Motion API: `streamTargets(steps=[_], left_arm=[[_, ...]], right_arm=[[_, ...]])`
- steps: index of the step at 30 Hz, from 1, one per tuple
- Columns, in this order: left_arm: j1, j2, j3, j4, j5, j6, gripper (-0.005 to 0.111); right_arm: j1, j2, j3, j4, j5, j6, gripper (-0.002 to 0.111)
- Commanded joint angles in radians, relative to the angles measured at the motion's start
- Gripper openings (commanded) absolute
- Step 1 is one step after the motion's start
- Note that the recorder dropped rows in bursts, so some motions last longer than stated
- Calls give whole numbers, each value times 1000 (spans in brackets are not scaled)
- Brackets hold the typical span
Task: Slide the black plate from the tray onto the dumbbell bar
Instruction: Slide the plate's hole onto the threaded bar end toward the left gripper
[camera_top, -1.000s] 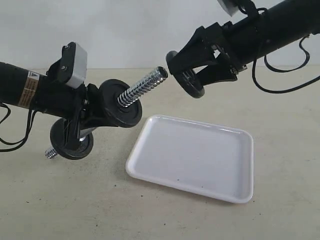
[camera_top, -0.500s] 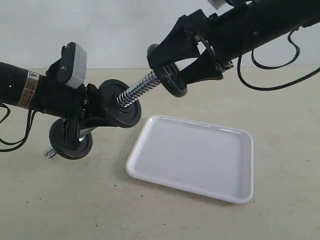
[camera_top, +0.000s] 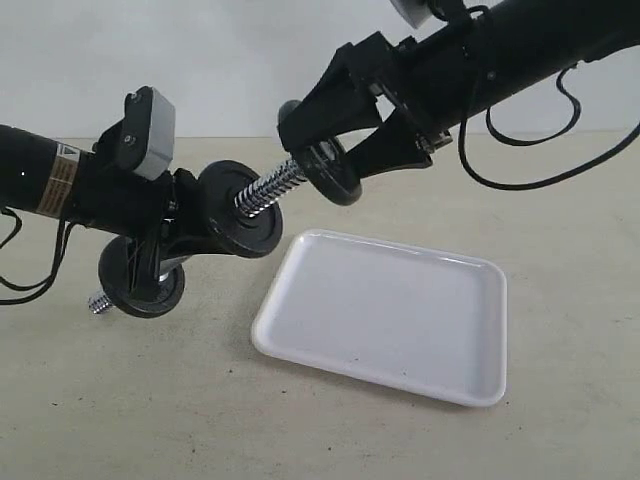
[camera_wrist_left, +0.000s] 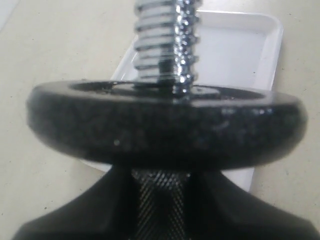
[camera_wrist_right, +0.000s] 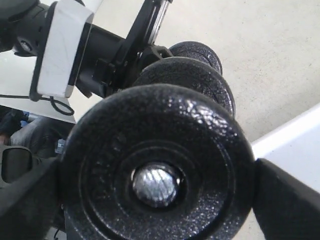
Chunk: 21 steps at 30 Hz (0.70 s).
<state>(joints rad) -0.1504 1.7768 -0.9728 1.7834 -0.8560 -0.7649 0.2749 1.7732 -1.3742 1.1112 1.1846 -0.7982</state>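
The right pincer (camera_top: 326, 150) pinches the black plate (camera_top: 330, 172), hole over the threaded tip of the dumbbell bar (camera_top: 265, 190), whose long axis runs directly away toward the left pincer (camera_top: 170, 248) clamping its middle.

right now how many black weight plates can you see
3. One plate in the right end effector, on the bar tip; a second plate lower on the bar; a third plate at its low end. More may be hidden.
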Motion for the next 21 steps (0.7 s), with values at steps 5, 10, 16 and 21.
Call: streamTargets(steps=[5,10,16,21], left_arm=[[-91,-44,-28,-237,1,-3,4],[-91,-44,-28,-318,-7,-29,4],[-95,-44,-28,-326,-7,-29,4],[-95,-44,-28,-317,-7,-42,4]], right_arm=[[39,17,-11,0,20,-24,0],[66,17,-11,-74,-75,-8,0],[144,33,-11,-211,-169,35,0],[164,63,-11,-214,-186,25,2]])
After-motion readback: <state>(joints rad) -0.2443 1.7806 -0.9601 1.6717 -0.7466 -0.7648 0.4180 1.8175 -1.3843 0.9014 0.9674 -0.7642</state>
